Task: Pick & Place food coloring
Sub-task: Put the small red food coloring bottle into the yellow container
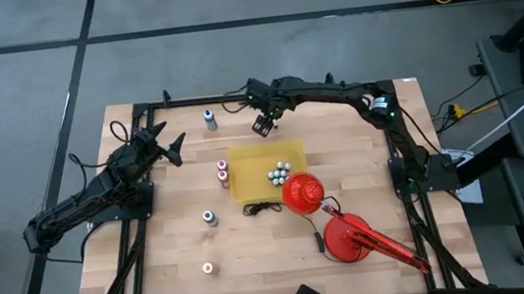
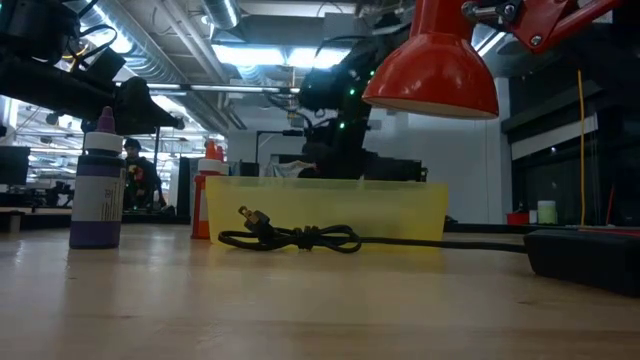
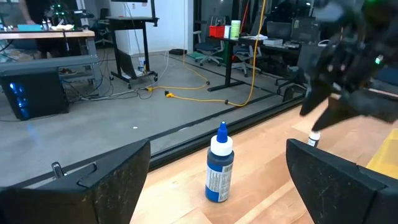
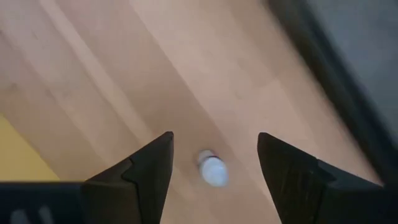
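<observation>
Right hand (image 4: 213, 163) spread, poised over white-capped bottle (image 4: 212, 169) on surface (image 1: 361, 146) beside tray (image 1: 251, 183). We judge pick pending: next descend, centre, pinch. Left hand (image 3: 211, 180) spread, waiting near blue bottle (image 3: 219, 165).

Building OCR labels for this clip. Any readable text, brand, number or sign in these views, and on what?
None can be read.
blue food coloring bottle: printed label, too blurred to read.
purple food coloring bottle: label too blurred to read.
yellow tray, red lamp: no markings visible.
</observation>
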`<state>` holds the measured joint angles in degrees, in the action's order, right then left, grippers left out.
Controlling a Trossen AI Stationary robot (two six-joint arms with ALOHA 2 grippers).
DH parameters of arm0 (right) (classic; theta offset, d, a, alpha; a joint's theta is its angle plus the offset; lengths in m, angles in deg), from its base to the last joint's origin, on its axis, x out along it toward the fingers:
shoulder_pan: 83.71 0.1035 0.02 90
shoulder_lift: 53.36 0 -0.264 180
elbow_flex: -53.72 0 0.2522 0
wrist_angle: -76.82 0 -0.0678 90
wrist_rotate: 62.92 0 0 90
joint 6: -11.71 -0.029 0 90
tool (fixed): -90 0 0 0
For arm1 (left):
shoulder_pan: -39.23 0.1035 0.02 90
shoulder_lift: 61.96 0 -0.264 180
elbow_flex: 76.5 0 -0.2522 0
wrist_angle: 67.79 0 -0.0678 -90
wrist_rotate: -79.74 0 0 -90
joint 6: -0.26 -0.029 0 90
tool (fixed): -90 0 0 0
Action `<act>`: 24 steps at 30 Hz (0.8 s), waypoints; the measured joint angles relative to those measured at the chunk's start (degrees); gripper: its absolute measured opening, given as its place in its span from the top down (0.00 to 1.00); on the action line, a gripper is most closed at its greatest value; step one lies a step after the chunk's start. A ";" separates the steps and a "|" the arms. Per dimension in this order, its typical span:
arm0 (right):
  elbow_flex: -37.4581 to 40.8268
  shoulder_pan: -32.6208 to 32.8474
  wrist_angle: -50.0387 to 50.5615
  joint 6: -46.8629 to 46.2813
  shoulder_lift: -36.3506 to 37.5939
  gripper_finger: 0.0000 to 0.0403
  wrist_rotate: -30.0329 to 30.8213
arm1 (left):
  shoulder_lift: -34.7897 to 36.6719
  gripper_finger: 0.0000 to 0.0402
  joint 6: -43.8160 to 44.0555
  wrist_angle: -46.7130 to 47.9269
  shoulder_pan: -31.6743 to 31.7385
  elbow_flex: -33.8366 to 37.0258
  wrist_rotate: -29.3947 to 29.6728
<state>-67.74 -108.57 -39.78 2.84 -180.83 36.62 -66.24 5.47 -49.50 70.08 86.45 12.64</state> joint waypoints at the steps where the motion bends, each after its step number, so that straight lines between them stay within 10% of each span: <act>1: 0.00 -0.01 -0.06 -0.46 -0.61 0.42 -0.14 | 0.00 0.09 0.00 0.00 0.00 -0.02 0.00; 24: 0.07 -1.57 4.81 -7.18 -3.74 0.55 -0.02 | 0.00 0.09 0.00 -0.01 0.02 -0.01 0.00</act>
<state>-67.67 -110.15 -34.96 -4.34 -184.57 36.60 -66.24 5.47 -49.51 70.11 86.44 12.64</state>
